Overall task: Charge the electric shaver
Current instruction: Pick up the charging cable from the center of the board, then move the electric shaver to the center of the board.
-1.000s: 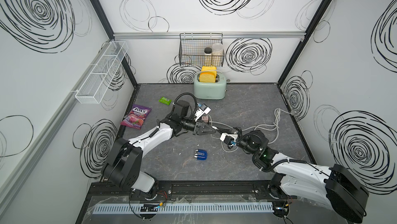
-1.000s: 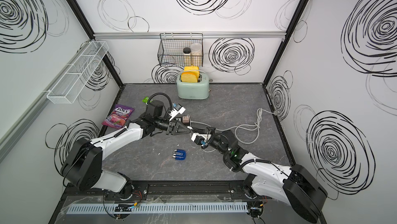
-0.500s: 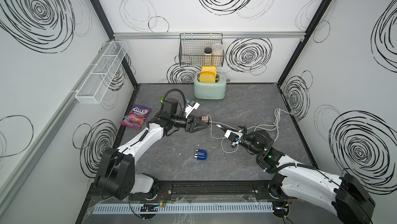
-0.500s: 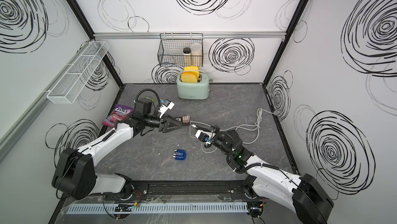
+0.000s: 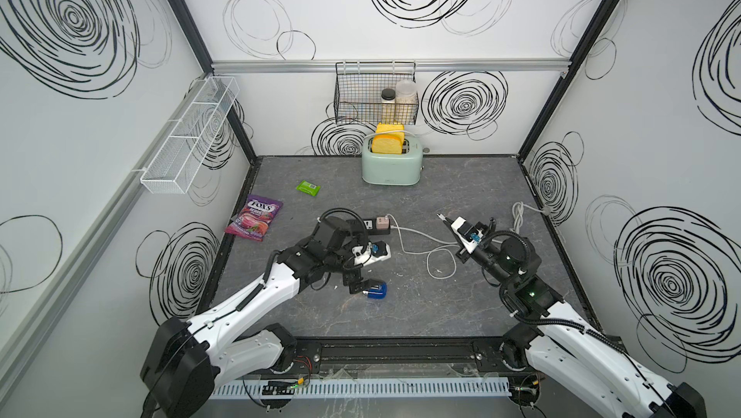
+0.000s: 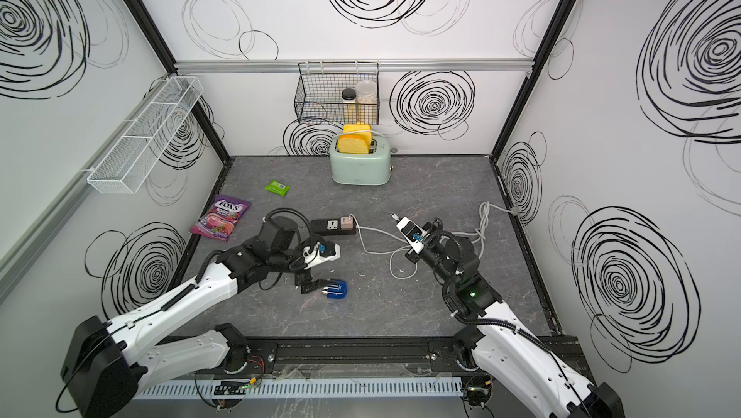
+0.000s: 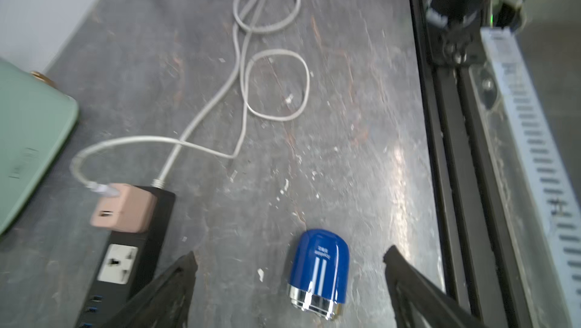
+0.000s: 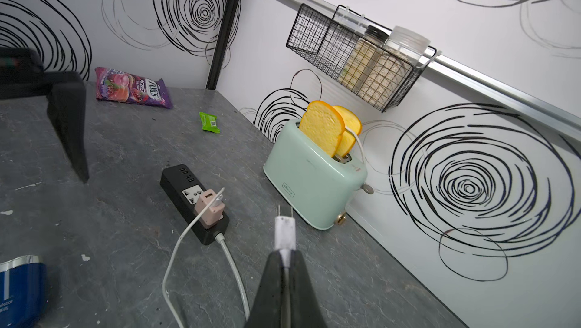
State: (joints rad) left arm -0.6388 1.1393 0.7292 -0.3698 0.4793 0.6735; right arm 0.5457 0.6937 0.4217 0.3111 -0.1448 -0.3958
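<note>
left wrist view: i see electric shaver [image 7: 319,271] between the jaws, untouched
left gripper [image 7: 289,254]: spread wide
right gripper [image 8: 285,257]: clamped on white plug [image 8: 284,230]

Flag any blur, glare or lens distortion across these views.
Left wrist: motion-smeared, with the power strip and pink adapter soft and a glare streak on the table. Right wrist: crisp on the white plug and toaster, with the shaver softer at the frame edge. Both top views: sharp and evenly lit.
</note>
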